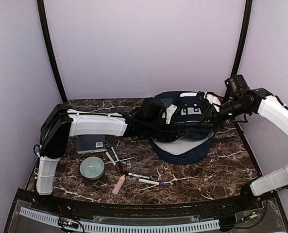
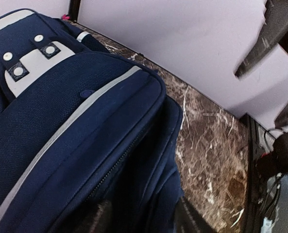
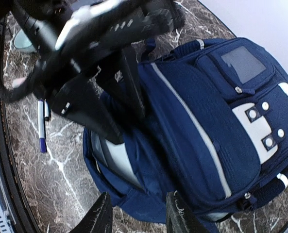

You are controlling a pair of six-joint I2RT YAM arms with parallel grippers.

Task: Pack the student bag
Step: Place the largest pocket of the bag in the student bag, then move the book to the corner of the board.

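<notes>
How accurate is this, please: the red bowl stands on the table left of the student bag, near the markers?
The colour is wrong: the top view shows a pale green bowl, on the table left of the student bag, near the markers.

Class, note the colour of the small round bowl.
Pale mint-green round bowl; clearest in the top external view.

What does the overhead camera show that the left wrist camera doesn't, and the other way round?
Only overhead: the pale green bowl, navy book, pens and pink tube lying on the table. Only the left wrist: the zipper up close. Both: the student bag on the marbled table.
</notes>
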